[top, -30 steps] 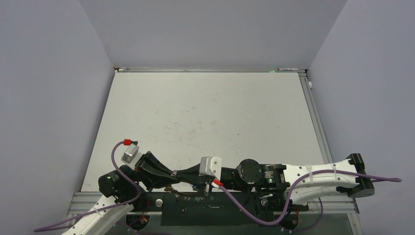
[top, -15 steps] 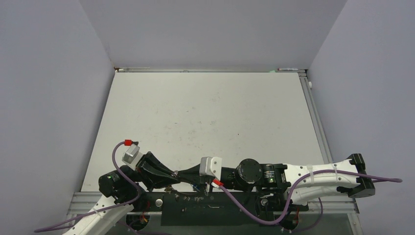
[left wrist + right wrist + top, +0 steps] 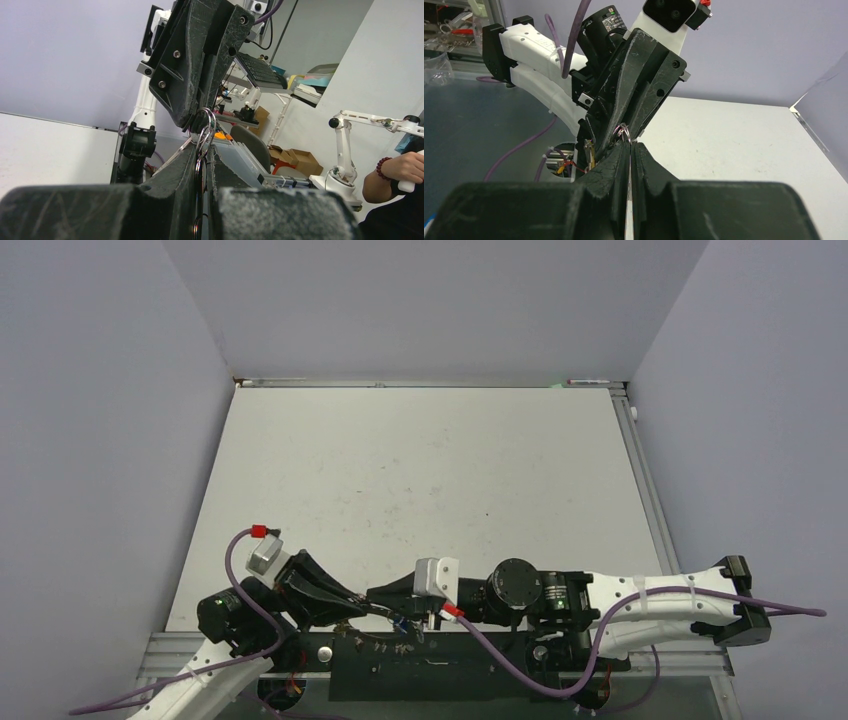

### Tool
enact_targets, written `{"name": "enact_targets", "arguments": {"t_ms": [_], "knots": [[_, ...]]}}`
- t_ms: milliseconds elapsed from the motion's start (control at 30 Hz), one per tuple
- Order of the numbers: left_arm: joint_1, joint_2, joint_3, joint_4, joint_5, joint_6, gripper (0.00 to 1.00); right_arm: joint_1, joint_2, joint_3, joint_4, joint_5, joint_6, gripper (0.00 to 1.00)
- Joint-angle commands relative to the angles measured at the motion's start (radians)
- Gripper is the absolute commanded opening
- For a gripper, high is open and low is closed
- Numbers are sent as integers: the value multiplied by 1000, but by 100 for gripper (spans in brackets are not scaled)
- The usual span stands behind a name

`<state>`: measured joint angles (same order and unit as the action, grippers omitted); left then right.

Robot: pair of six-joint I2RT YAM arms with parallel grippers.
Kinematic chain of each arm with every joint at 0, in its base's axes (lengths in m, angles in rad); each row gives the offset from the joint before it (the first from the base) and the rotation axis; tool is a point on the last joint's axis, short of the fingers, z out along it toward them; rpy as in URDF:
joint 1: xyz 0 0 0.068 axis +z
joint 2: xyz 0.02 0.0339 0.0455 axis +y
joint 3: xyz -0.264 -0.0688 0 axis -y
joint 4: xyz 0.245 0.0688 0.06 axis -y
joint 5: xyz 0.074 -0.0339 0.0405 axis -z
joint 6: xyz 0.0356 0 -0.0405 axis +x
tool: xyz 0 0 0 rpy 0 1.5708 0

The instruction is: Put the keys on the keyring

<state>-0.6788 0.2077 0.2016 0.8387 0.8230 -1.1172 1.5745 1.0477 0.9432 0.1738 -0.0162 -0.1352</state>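
Observation:
My two grippers meet tip to tip over the table's near edge. My left gripper is shut on the keyring, which stands edge-on between its fingers. The ring's small loops stick out past the fingertips. My right gripper is shut on a thin silvery key, seen edge-on, with its tip at those loops. A small blue piece hangs under the right fingers. Other keys hang below the grippers.
The white table stretches away behind the grippers, with grey walls on three sides. A black rail with small metal bits runs along the near edge under the grippers. The arm bases and purple cables sit close by.
The right wrist has shifted slightly to the right and turned a little. The blue piece now shows under it. The left arm has barely moved. Both grips are unchanged.

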Motion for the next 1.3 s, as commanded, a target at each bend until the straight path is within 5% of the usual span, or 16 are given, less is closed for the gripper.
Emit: {"name": "enact_targets", "arguments": {"t_ms": [0, 633, 1167, 1267], "knots": [[-7, 1, 58, 71, 7, -21, 0, -38, -17, 54, -13, -48, -8, 5], [-13, 8, 44, 113, 53, -49, 0, -186, 131, 201, -113, -261, 19, 5], [-15, -4, 119, -148, 90, 140, 0, -163, 288, 411, -426, -114, 89, 5], [-15, -12, 136, -218, 76, 191, 0, -150, 305, 439, -474, -75, 94, 13]]}}
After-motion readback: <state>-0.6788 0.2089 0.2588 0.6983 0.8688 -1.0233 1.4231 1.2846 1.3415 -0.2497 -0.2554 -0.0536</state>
